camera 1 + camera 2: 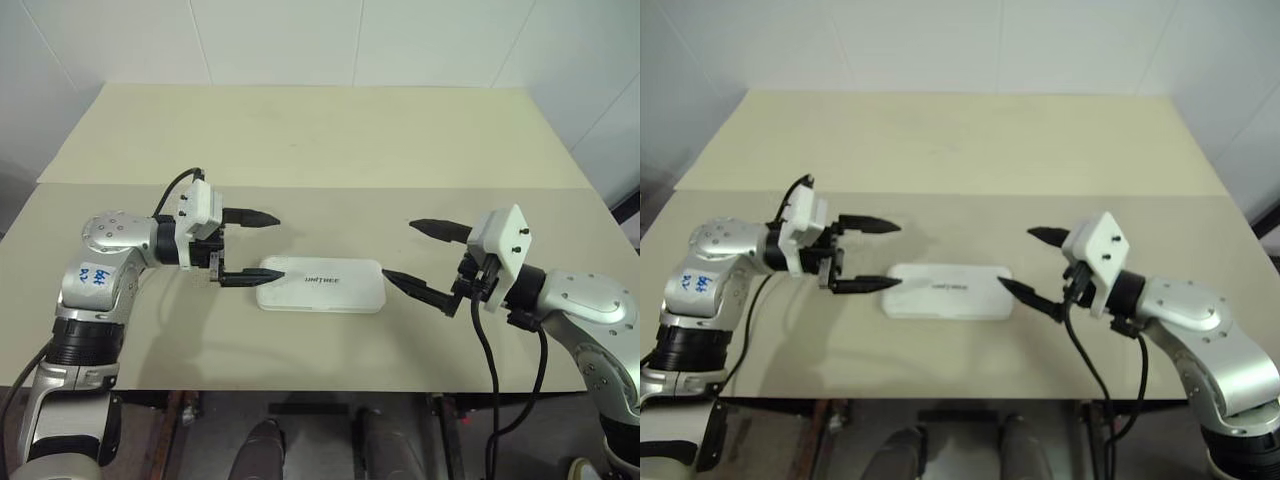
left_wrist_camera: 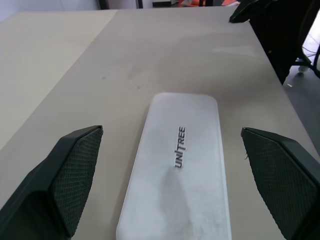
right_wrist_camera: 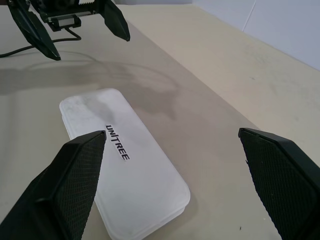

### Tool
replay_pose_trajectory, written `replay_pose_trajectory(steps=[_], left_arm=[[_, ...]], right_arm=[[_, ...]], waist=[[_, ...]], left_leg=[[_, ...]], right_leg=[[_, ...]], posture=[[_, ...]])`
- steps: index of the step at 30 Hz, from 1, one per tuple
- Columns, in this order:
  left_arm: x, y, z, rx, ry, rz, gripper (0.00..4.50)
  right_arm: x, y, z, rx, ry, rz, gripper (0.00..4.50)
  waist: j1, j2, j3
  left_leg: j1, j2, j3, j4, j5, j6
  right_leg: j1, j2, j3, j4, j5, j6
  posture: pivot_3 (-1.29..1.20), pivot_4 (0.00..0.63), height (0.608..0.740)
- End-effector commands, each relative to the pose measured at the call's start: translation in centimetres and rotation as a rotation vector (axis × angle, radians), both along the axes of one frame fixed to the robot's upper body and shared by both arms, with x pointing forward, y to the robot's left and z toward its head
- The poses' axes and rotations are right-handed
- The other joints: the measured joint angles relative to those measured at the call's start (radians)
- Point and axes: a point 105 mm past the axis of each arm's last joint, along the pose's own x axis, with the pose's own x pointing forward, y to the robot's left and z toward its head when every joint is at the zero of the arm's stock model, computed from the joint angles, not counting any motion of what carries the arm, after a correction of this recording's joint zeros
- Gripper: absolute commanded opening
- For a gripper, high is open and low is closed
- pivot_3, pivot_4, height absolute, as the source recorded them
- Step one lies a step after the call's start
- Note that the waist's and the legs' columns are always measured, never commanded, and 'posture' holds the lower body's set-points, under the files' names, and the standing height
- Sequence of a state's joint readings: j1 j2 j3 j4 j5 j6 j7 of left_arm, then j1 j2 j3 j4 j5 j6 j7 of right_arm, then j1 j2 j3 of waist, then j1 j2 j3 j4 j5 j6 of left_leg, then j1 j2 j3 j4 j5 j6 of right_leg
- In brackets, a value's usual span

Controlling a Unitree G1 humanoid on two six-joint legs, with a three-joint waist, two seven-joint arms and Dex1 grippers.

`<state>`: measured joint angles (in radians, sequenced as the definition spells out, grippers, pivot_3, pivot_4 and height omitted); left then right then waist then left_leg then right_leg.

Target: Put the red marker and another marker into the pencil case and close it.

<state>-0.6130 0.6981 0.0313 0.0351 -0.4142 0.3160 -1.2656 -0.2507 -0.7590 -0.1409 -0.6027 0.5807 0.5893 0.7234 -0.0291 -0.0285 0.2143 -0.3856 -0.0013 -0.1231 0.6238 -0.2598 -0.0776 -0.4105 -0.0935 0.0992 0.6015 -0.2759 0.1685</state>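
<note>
**Both grippers released, case closed between them**

Plainly, the left gripper (image 1: 263, 246) is released: its 2 black fingers stand wide apart, holding nothing, and it points across toward the right arm. Its lower fingertip shows over the left end of the pencil case (image 1: 320, 285), and whether it touches the lid cannot be told. From the left wrist view the case lies lengthwise between the 2 spread pads (image 2: 75, 175), lid up.

The right gripper (image 1: 418, 252) is likewise released, fingers spread wide and empty, pointing back toward the left arm. Its lower fingertip sits just beside the case's right end.

The pencil case is shut and lies flat on the beige table (image 1: 320, 140), near the front edge, between the 2 grippers. Its white lid bears dark "UNITREE" lettering (image 3: 118, 145) along its length.
</note>
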Motion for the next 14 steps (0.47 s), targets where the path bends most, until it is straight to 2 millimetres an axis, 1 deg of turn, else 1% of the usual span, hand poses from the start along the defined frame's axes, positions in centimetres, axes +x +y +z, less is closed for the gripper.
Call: replay_pose_trajectory(steps=[1,4,7,9,11,14], left_arm=[[-0.6,-0.4,0.9,-0.037,-0.045,-0.007,4.48],[-0.5,-1.1,0.7,-0.033,-0.061,-0.001,4.48],[-0.2,-0.9,0.7,-0.046,-0.054,0.024,4.48],[0.0,-0.5,0.4,-0.042,-0.053,0.040,4.48],[0.1,-0.3,0.2,-0.036,-0.051,0.050,4.48],[0.3,-0.1,0.4,-0.040,-0.058,0.065,4.48]], right_arm=[[-0.2,-0.9,1.9,-0.018,-0.072,-0.001,4.50],[-0.1,-1.7,2.1,-0.039,-0.075,-0.009,4.50],[0.1,-2.8,2.1,-0.068,-0.080,-0.041,4.50],[0.3,-3.2,2.1,-0.070,-0.083,-0.058,4.50],[0.3,-3.1,2.1,-0.065,-0.085,-0.059,4.50],[0.3,-2.8,2.2,-0.056,-0.088,-0.049,4.50]], waist=[[0.001,0.000,0.000],[0.002,0.000,0.000],[0.002,0.000,0.000],[0.002,0.000,0.000],[0.000,0.000,0.000],[-0.001,0.000,0.000]], left_leg=[[0.000,0.000,0.000,0.000,0.000,0.000],[0.000,0.000,0.000,0.000,0.000,0.000],[0.000,0.000,0.000,0.000,0.000,0.000],[0.000,0.000,0.000,0.000,0.000,0.000],[0.000,0.000,0.000,0.000,0.000,0.000],[0.000,0.000,0.000,-0.001,0.000,0.000]], right_leg=[[0.000,0.000,0.000,0.000,0.000,0.000],[0.000,0.000,0.000,0.000,0.000,0.000],[0.000,0.000,0.000,0.000,0.000,0.000],[0.000,0.000,0.000,-0.001,0.000,0.000],[0.000,0.000,0.000,-0.001,0.000,0.000],[0.000,0.000,0.000,-0.001,0.000,0.000]], posture=[[0.00,0.150,0.740],[0.00,0.150,0.740],[0.00,0.150,0.740],[0.00,0.150,0.740],[0.00,0.150,0.740],[0.00,0.150,0.740]])
